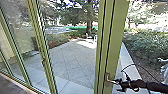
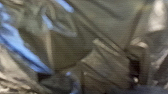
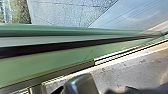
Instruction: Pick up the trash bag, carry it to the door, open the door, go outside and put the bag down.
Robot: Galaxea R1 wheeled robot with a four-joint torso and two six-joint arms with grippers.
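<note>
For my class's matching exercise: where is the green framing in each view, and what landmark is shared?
Head view: green framing stands as posts, the broadest right of centre, bearing a handle.
Left wrist view: crumpled plastic, likely the trash bag; I cannot place framing.
Right wrist view: a band between paving and floor.
Landmark in head and right wrist views: the paving.

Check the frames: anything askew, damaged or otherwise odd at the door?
Nothing clearly damaged or spilled. One mild oddity: a thin black cable bows loosely above the robot's black right arm, near the metal lever handle on the green upright; might snag. The dark, shiny plastic bag is creased, which seems normal.
</note>
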